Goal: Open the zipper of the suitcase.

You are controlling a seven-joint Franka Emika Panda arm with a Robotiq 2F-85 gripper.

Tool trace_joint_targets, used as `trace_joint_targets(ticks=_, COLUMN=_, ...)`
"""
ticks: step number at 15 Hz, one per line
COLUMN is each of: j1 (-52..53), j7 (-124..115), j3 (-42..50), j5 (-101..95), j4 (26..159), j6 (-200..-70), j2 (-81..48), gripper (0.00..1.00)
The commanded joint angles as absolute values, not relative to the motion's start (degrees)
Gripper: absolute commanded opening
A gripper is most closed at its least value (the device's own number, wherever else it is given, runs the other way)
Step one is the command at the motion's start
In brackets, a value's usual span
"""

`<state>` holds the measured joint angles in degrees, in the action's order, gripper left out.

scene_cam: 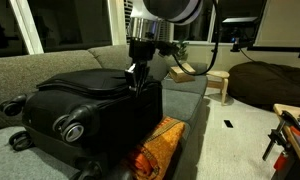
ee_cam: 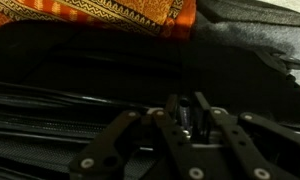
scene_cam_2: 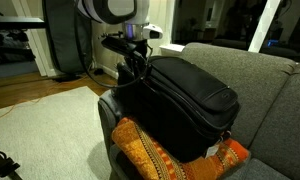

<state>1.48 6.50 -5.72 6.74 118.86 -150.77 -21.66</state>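
the suitcase [scene_cam: 85, 100] lies flat on the sofa [scene_cam: 50, 62] — heavy enough to stay put, soft in its fabric — so the hold belongs on the small pull of the zipper [ee_cam: 60, 100] at the edge seam, where the gripper [ee_cam: 190, 120] sits pinched nearly closed, on what i cannot tell.
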Motion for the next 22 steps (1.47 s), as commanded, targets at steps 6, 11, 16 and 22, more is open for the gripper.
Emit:
trace_joint_targets(ticks=6, j1=0.1, j7=5.2, j3=-1.5, j5=4.6, j4=120.8, j6=-152.5, j2=-20.7, gripper=0.05)
trace_joint_targets(ticks=11, j1=-0.9, j7=5.1, j3=0.8, j5=3.8, j4=119.1, j6=-151.8, j2=-22.1, gripper=0.05)
trace_joint_targets(ticks=16, j1=-3.3, j7=6.0, j3=2.2, j5=3.9, j4=116.6, j6=-150.7, j2=-24.6, gripper=0.05)
trace_joint_targets(ticks=22, j1=-6.4, j7=7.6, j3=2.7, j5=4.3, j4=113.5, j6=-149.6, j2=-27.6, gripper=0.05)
